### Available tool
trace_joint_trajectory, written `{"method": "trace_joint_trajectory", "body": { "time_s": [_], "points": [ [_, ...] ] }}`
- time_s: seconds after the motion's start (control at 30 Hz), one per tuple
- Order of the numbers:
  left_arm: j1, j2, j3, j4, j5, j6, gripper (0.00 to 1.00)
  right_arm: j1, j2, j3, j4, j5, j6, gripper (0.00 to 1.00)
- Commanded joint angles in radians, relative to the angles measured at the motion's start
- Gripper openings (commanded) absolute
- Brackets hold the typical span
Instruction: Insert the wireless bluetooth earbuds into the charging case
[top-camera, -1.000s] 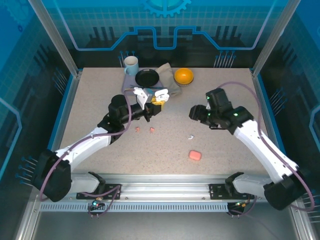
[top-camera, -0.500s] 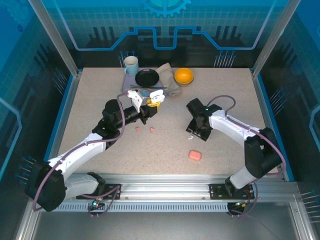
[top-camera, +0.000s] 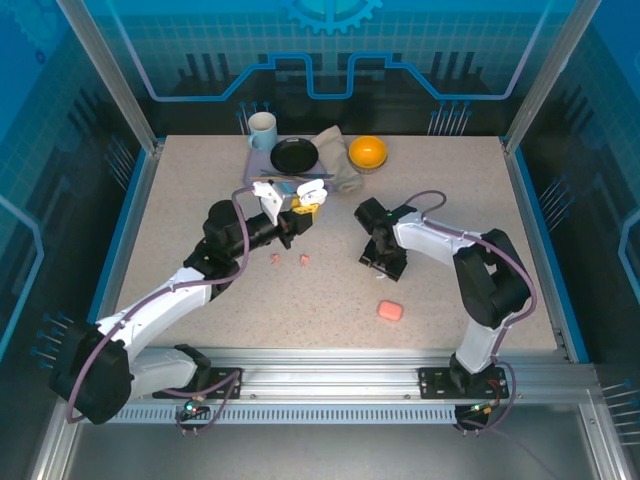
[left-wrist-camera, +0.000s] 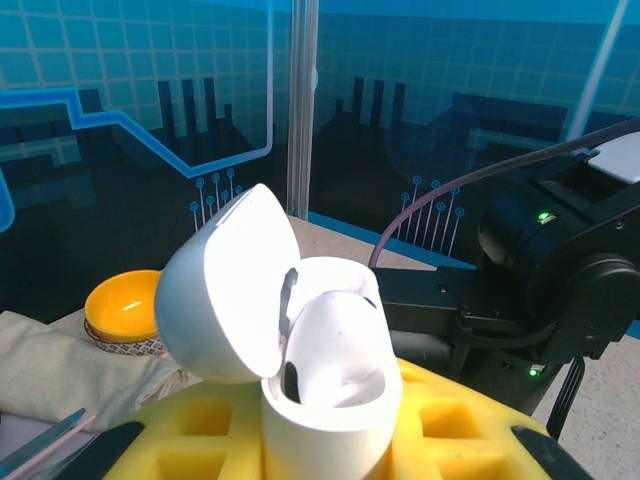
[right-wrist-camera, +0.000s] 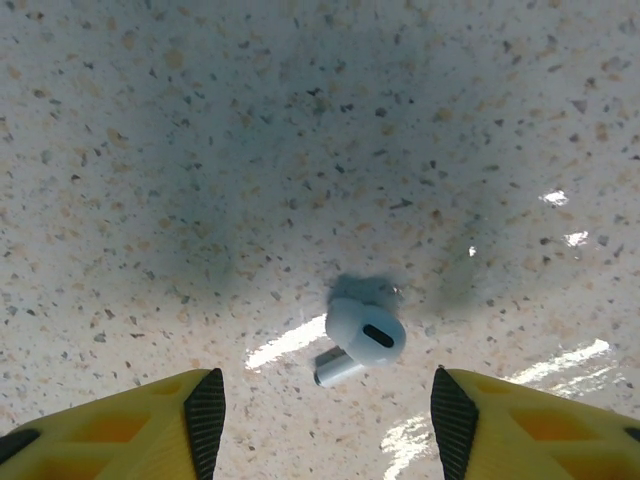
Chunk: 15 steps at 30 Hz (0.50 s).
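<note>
earbud (right-wrist-camera: 365, 335), white, lying on desk (right-wrist-camera: 150, 150) between spread fingers of right claw (right-wrist-camera: 330, 425), untouched. light, hard, glossy, judged prone to slip: bulb to be pinched across sides, not stem. open white charging case (left-wrist-camera: 330, 400) clamped in left claw (left-wrist-camera: 330, 452).

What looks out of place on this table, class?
Loose earbuds: a white earbud lies on the table below the open right gripper, and two pink earbuds lie apart from the pink case.
</note>
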Motion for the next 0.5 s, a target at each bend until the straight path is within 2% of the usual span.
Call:
{"method": "trace_joint_trajectory", "body": {
  "time_s": [0.0, 0.27, 0.47],
  "points": [
    [0.014, -0.011, -0.008, 0.059, -0.011, 0.002, 0.00, 0.008, 0.039, 0.033, -0.018, 0.019, 0.012, 0.60],
    [0.016, 0.001, -0.007, 0.062, -0.012, 0.000, 0.00, 0.004, 0.081, 0.070, 0.007, 0.010, -0.029, 0.60],
    [0.018, 0.004, -0.003, 0.066, -0.013, -0.006, 0.00, 0.005, 0.081, 0.114, 0.035, 0.013, -0.119, 0.59]
  ]
}}
